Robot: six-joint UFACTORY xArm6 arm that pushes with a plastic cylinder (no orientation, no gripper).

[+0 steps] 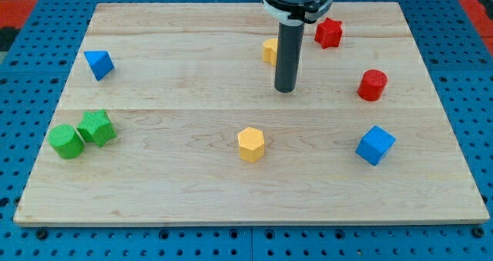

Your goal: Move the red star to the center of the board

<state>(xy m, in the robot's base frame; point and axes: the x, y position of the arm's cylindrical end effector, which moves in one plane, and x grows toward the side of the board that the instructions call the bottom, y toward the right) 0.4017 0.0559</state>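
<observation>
The red star [329, 32] lies near the view's top, right of middle, on the wooden board [192, 192]. My tip [286, 89] rests on the board below and to the left of the star, apart from it. A yellow block [269, 51] sits just left of the rod, partly hidden behind it. The rod hangs from the arm at the view's top.
A red cylinder [372, 85] stands at the right. A blue cube [375, 145] lies at lower right. A yellow hexagonal block [251, 144] sits below the tip. A blue triangular block [98, 63] is at left. A green cylinder [65, 141] and green star [97, 127] touch at lower left.
</observation>
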